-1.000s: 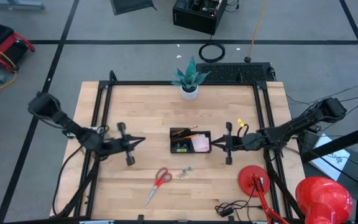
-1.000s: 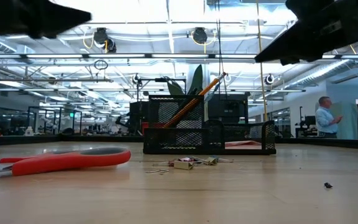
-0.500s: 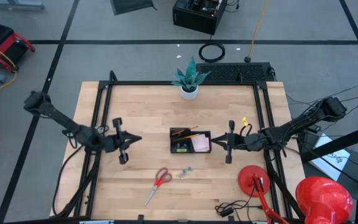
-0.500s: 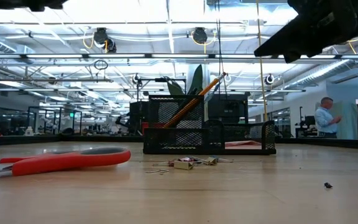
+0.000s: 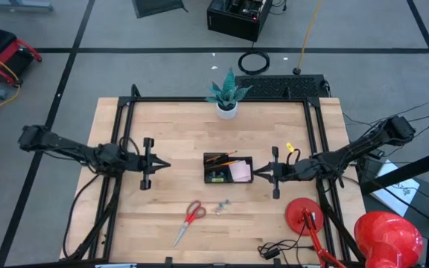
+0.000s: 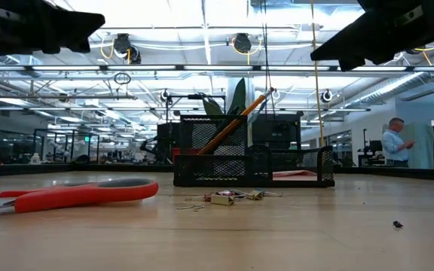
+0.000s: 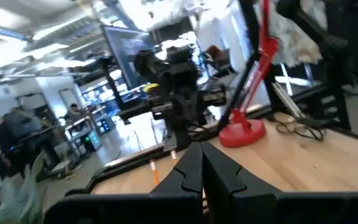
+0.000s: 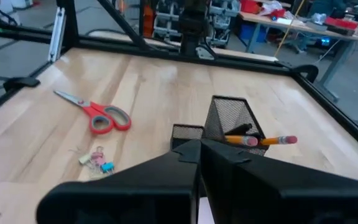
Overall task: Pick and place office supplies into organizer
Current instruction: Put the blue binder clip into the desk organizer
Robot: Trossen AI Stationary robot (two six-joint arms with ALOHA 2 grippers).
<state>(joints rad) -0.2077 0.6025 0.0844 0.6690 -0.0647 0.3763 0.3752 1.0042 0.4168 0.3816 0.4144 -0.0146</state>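
1. Left tool (image 5: 164, 164): fingers pressed together, nothing held, raised over the counter (image 5: 170, 126) well to the left of the organizer

2. Scissors (image 5: 189, 220): red handles, metal blades, lying flat near the counter's front edge, left of the clips. Judged rigid and of moderate weight; blades likely slick, so the neck beside the handles looks the surest hold

3. Clips (image 5: 221, 206): small loose cluster just right of the scissors, apart from the organizer. Judged very light, apt to scatter or slip; best pinched one at a time, low to the counter

4. Organizer (image 5: 228, 169): black mesh tray at the counter's middle. Left compartment holds two orange pencils (image 8: 263, 141), leaning with their eraser ends above the rim, and dark pens; right compartment holds the pink sticky-note pad (image 5: 240, 171). Judged light, liable to shift if knocked

5. Right tool (image 5: 257, 172): fingers closed, empty, hovering just right of the organizer
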